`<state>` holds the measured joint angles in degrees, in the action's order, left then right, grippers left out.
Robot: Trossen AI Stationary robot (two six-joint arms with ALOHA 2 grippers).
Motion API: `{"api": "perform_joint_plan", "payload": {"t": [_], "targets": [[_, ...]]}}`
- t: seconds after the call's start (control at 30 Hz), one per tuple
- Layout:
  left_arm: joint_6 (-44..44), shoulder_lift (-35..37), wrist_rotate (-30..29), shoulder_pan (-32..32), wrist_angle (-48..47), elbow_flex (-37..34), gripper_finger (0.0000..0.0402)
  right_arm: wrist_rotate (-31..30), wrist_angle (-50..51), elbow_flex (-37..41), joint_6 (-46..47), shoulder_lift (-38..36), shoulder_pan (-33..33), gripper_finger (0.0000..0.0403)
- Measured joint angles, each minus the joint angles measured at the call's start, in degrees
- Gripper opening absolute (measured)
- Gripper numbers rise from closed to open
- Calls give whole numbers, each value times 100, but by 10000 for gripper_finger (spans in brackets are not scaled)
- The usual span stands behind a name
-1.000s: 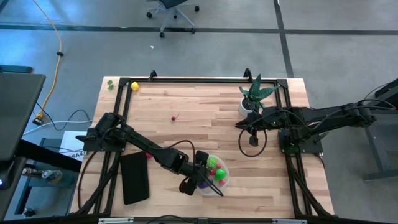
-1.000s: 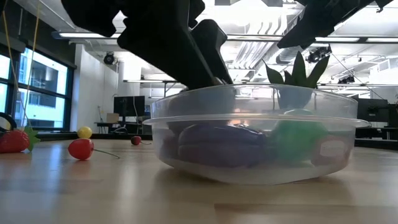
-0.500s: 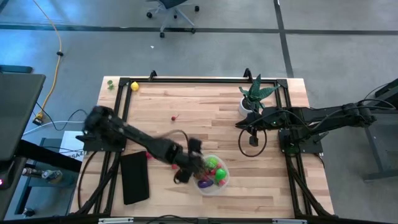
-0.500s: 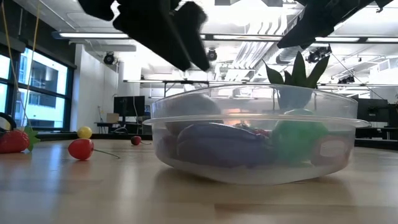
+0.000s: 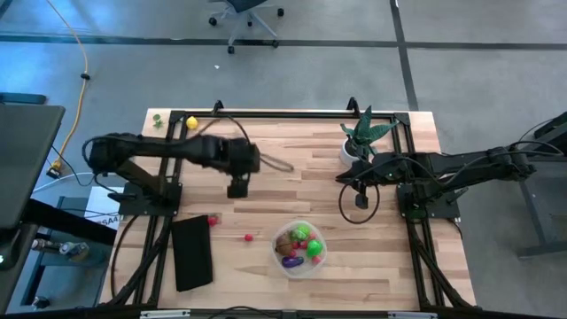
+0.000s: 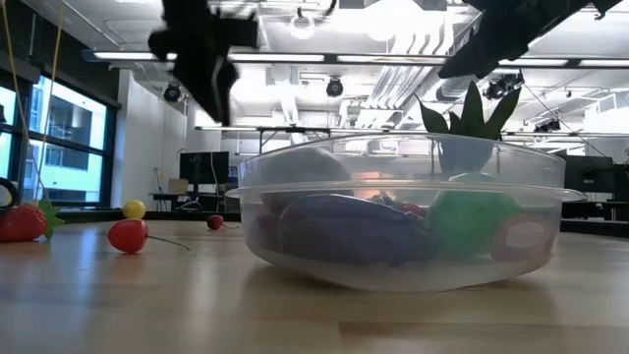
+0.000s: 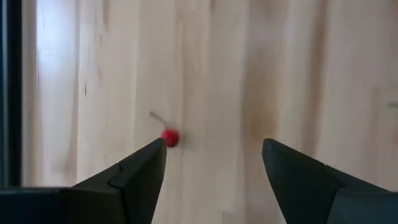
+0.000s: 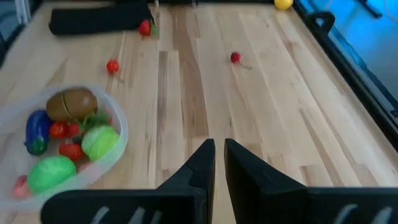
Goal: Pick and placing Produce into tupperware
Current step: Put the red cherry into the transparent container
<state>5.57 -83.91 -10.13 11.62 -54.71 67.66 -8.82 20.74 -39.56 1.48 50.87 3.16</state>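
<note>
The clear round tupperware (image 5: 323, 255) stands near the table's front edge. It holds a brown piece (image 8: 71, 103), a purple one (image 8: 35, 131), two bright green ones (image 8: 99, 140) and small red ones. My left gripper (image 5: 237, 187) hangs open and empty above the table's middle left, over a small red cherry (image 7: 170, 137). On the wood lie a red strawberry (image 5: 213, 220), a red piece with a stem (image 5: 249, 237) and a yellow piece (image 5: 191, 123). My right gripper (image 5: 361, 200) waits shut and empty at the right, above the table.
A flat black rectangle (image 5: 192, 252) lies at the front left. A spiky green plant in a white pot (image 5: 361, 139) stands at the far right. A black frame (image 5: 283, 113) runs along the table's edges. Bare wood lies between the two grippers.
My left gripper has risen out of the tupperware and swung toward the table's far left, ending above the small red cherry. The produce in the tupperware has stayed where it was.
</note>
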Motion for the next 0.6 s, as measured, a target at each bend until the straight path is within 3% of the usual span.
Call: {"api": "perform_joint_plan", "payload": {"t": [0.3, 0.6], "targets": [[710, 91, 1497, 1867, 1996, -1657, 253, 0, -20, 1, 0, 22, -1, 26], [812, 71, 1573, 2304, 2817, -2336, 253, 0, -24, 1, 0, 22, -1, 26]]}}
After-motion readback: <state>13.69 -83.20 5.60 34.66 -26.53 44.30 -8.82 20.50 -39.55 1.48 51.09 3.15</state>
